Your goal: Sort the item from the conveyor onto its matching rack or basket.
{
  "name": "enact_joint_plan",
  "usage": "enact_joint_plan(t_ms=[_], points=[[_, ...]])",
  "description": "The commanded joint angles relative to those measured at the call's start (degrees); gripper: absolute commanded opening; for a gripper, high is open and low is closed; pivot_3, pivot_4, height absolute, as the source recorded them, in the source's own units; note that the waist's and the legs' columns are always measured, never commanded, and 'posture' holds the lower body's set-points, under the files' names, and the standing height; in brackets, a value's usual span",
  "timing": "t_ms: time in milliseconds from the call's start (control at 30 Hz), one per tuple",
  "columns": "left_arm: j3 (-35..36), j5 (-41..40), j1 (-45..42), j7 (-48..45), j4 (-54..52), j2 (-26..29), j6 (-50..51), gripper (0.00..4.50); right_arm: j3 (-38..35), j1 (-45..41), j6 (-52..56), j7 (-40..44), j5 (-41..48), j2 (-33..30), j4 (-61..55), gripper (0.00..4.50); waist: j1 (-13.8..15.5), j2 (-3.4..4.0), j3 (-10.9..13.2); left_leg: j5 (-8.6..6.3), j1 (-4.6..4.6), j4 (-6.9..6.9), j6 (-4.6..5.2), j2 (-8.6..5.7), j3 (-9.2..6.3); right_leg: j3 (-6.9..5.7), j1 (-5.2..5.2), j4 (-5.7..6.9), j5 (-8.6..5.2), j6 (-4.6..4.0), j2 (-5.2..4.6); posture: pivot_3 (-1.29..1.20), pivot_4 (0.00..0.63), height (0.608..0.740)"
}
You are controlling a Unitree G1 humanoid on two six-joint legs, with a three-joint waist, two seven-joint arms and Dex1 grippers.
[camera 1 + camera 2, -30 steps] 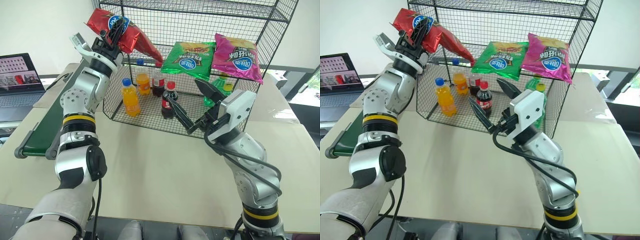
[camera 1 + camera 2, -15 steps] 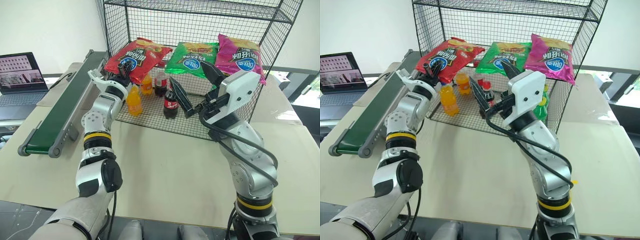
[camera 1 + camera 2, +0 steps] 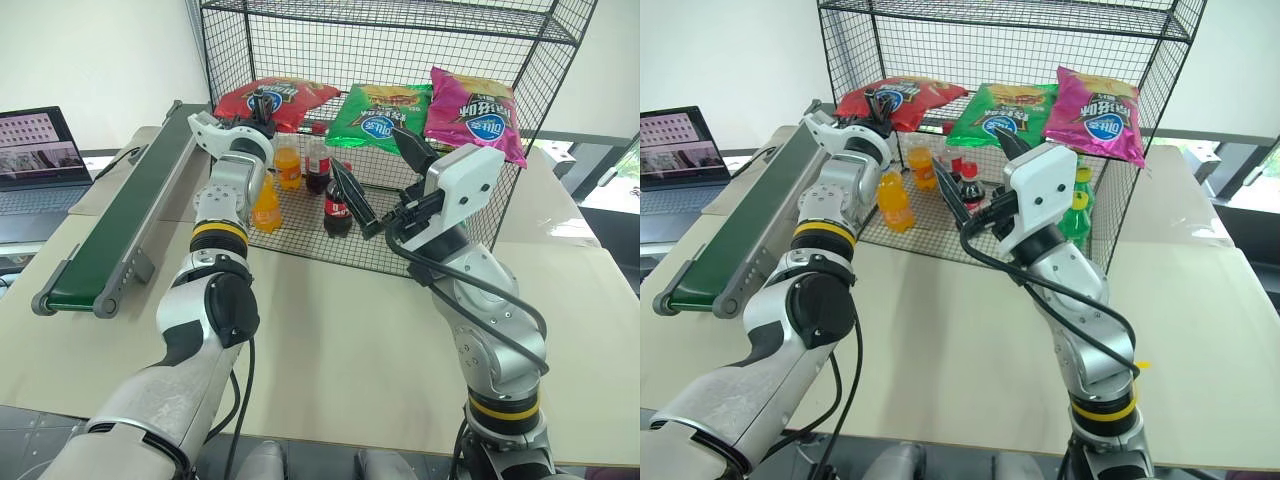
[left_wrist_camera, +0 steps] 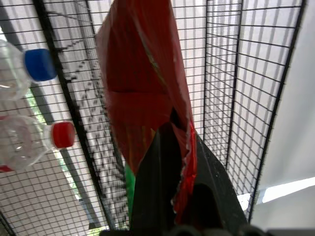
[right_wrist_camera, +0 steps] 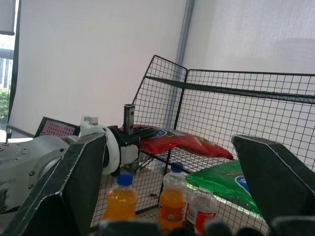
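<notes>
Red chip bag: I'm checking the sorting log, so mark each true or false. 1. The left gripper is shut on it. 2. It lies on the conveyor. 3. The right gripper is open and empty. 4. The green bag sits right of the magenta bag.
1. True: the left gripper is shut on the red chip bag.
2. False: it is at the shelf tier; the conveyor is bare.
3. True: the right gripper holds nothing.
4. False: the green bag is left of the magenta bag.

Shelf tier (image 3: 330,140): chip bag (image 3: 275,98) at my left, two more bags right; bottles (image 3: 300,180) below; conveyor (image 3: 120,225) left of rack.
</notes>
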Motion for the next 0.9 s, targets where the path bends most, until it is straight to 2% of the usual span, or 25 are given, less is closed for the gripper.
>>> enact_joint_plan(t_ms=[33,200,300,500,633,700,800,900], points=[[0.71,1.62,-3.31,-1.66,0.62,0.96,-0.82,0.92,-0.53,-0.44,0.31,-0.79,-0.78,0.03,-2.88,4.5,0.04,0.0,0.0,0.0,-0.01,0.01,0.0,0.0,0.0,0.0,0.0,0.0,0.0,0.0,0.0,0.0,0.15,0.738],[0.65,2.45,-1.45,-1.55,-2.68,0.13,2.05,3.03,-0.35,-0.17,0.83,-1.08,-0.91,0.23,-3.47,4.5,0.19,0.0,0.0,0.0,-0.01,0.02,0.0,-0.02,0.0,0.0,0.01,0.0,0.0,0.01,-0.01,0.0,0.15,0.738],[-0.47,1.47,3.01,-0.34,-11.61,-1.34,7.69,4.41,-0.21,0.25,0.93,-1.0,-0.99,0.42,-3.54,4.5,0.11,0.02,-0.01,0.0,-0.01,0.02,0.0,-0.02,-0.01,0.0,0.03,0.01,0.0,0.02,-0.03,0.0,0.15,0.738],[-3.05,-4.39,17.2,11.96,-39.68,-6.26,19.65,4.47,-0.23,1.18,0.81,0.01,-0.3,0.44,-3.5,4.5,-0.03,0.05,-0.03,0.01,0.02,0.04,-0.01,0.05,-0.02,0.02,0.03,0.17,0.14,-0.22,-0.01,0.0,0.15,0.738],[-3.08,-10.69,25.4,21.02,-53.11,-6.25,25.31,4.47,-0.11,1.99,0.56,1.05,0.3,0.28,-3.09,4.5,-0.05,0.04,-0.03,0.01,0.03,0.08,-0.02,0.06,-0.04,0.04,0.03,0.19,0.16,-0.24,-0.01,0.0,0.15,0.738],[-3.72,-14.27,29.32,23.87,-59.17,-4.62,28.4,4.47,-0.35,2.98,0.45,1.7,0.6,-0.11,-3.23,4.5,0.03,0.04,-0.03,0.02,0.06,0.09,-0.03,0.05,-0.05,0.04,0.05,0.23,0.17,-0.24,-0.01,0.0,0.15,0.738],[-7.6,-15.7,36.26,24.76,-68.58,1.66,34.82,4.47,-1.44,6.52,0.15,2.46,0.99,-1.21,-3.85,4.5,0.0,0.04,-0.04,0.02,0.09,0.1,-0.03,0.03,-0.06,0.04,0.08,0.21,0.17,-0.24,-0.02,0.0,0.15,0.738],[-15.46,-8.05,44.93,19.61,-77.96,11.94,39.11,4.47,-2.13,12.0,-0.04,2.38,0.22,-2.5,-3.43,4.5,0.05,0.05,-0.05,0.01,0.14,0.07,-0.04,0.03,-0.08,0.03,0.1,0.21,0.17,-0.24,-0.02,0.0,0.15,0.738]])
